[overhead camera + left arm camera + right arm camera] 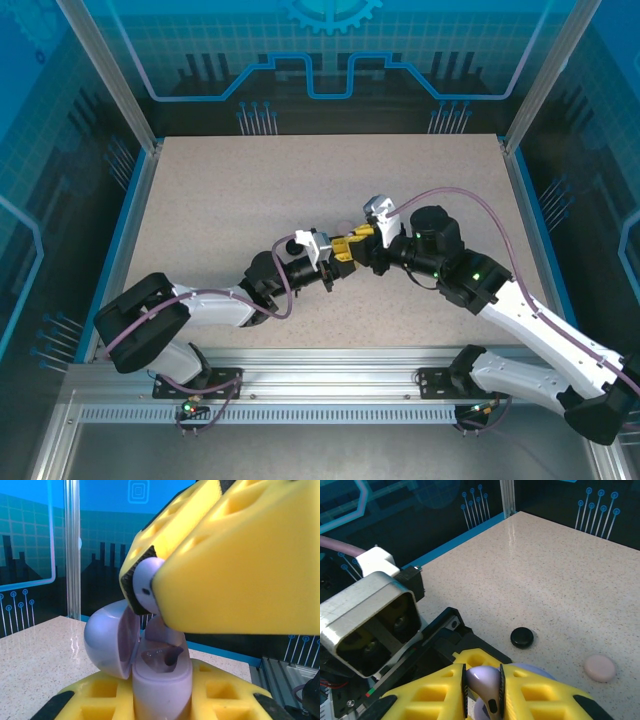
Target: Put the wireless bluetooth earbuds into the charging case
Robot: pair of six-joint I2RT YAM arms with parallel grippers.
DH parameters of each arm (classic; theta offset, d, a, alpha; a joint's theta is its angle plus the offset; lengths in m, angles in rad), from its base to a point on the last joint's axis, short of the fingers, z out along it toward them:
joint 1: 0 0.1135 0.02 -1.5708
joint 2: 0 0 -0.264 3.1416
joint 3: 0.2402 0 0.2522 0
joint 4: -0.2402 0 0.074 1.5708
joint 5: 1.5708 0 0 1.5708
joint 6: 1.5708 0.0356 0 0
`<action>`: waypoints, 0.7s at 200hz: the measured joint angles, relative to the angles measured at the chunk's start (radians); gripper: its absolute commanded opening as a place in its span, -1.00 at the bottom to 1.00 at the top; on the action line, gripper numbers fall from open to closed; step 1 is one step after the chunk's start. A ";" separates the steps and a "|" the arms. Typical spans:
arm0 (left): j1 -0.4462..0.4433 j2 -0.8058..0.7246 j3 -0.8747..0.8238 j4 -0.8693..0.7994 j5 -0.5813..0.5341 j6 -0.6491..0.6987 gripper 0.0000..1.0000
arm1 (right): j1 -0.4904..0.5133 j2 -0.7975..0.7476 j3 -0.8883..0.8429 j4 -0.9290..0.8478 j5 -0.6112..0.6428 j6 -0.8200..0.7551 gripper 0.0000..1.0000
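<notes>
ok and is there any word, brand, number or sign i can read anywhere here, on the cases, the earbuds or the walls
No readable text in any view.
lilac case and lilac earbud: no print shows.
black round case and pale pink round case: plain tops, no marking.
blue backdrop: drawings of a gear, circuit lines and a nested square, no letters or digits.
</notes>
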 measured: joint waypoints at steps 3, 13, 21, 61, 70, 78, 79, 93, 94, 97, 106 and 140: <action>0.000 0.000 0.000 0.000 0.000 -0.001 -0.95 | 0.000 0.000 0.000 0.000 0.000 0.000 -0.55; 0.000 0.000 0.000 0.000 0.000 -0.003 -0.96 | -0.002 -0.001 -0.002 0.000 0.004 0.000 -0.55; 0.000 -0.001 0.000 0.000 0.000 -0.003 -0.95 | -0.003 -0.002 -0.004 0.000 0.007 0.000 -0.55; 0.000 -0.005 0.000 -0.010 0.000 -0.005 -0.95 | -0.004 -0.006 -0.019 0.002 0.011 0.000 -0.55; 0.000 -0.007 0.000 -0.014 0.000 -0.005 -0.96 | -0.004 -0.006 -0.021 0.002 0.012 -0.001 -0.55; 0.000 -0.008 0.000 -0.018 0.000 -0.008 -0.96 | -0.004 -0.006 -0.023 0.003 0.014 -0.002 -0.55; 0.000 -0.008 0.000 -0.019 0.000 -0.010 -0.96 | -0.004 -0.007 -0.023 0.003 0.014 -0.002 -0.54; 0.000 -0.009 0.000 -0.021 0.000 -0.016 -0.96 | -0.004 -0.007 -0.028 0.009 0.014 -0.003 -0.55; 0.000 -0.009 0.000 -0.021 0.000 -0.016 -0.96 | -0.004 -0.008 -0.028 0.009 0.014 -0.003 -0.55; 0.000 -0.009 0.000 -0.022 0.000 -0.020 -0.96 | -0.004 -0.008 -0.030 0.011 0.014 -0.003 -0.55; 0.000 -0.009 0.000 -0.024 0.000 -0.023 -0.95 | -0.004 -0.010 -0.033 0.012 0.014 -0.003 -0.55; 0.000 -0.010 0.000 -0.031 0.000 -0.029 -0.96 | -0.010 -0.015 -0.042 0.019 0.008 -0.002 -0.47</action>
